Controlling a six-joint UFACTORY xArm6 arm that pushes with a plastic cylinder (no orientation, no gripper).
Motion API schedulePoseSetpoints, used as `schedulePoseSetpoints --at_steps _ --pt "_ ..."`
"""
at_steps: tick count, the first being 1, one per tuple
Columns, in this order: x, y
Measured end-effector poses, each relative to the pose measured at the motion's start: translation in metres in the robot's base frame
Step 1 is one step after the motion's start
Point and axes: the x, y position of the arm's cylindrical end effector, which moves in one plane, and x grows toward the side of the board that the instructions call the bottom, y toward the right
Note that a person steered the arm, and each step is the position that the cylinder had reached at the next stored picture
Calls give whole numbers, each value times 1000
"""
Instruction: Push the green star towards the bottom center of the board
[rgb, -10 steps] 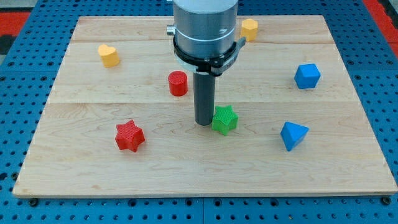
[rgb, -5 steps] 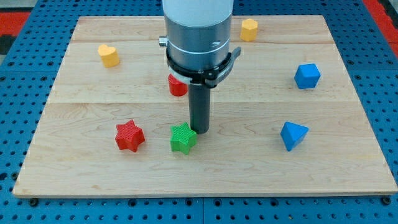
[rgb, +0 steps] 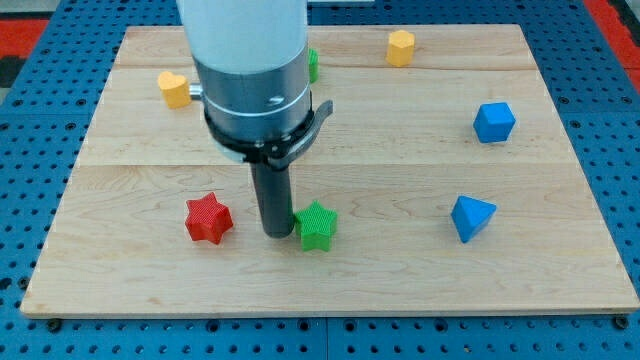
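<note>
Shifted left, my tip (rgb: 275, 233); touching ribbed green star (rgb: 316, 225)

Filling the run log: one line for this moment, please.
tip | touching green star, on its left | red star further left

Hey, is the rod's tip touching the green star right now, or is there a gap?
Touching, as far as the camera view shows: my tip sits directly against the left side of the green star, with no board visible between them.
</note>
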Motion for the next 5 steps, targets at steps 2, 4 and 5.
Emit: schedulePoseSetpoints --at_steps 2,4,5 --pt "-27 -1" --pt "-22 24" --pt "-26 22"
